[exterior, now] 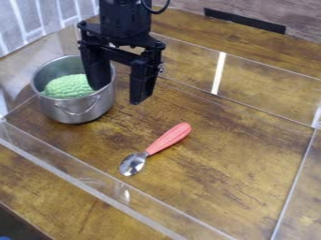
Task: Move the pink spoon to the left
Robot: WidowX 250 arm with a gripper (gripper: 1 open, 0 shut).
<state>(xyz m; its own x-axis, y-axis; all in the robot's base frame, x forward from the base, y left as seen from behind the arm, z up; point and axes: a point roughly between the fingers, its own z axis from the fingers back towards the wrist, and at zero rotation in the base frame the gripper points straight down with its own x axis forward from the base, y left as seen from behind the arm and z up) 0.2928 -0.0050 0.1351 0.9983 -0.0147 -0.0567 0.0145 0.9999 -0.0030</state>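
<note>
The pink spoon (156, 150) lies flat on the wooden table near the front, its salmon-pink handle pointing up-right and its silver bowl at the lower left. My black gripper (119, 91) hangs above the table behind the spoon, right beside the steel pot. Its two fingers (145, 82) point down and stand wide apart, open, with nothing between them. The gripper is well clear of the spoon.
A steel pot (75, 94) holding a green knitted object (70, 85) stands at the left, next to the gripper. Clear acrylic walls (75, 167) ring the wooden table on all sides.
</note>
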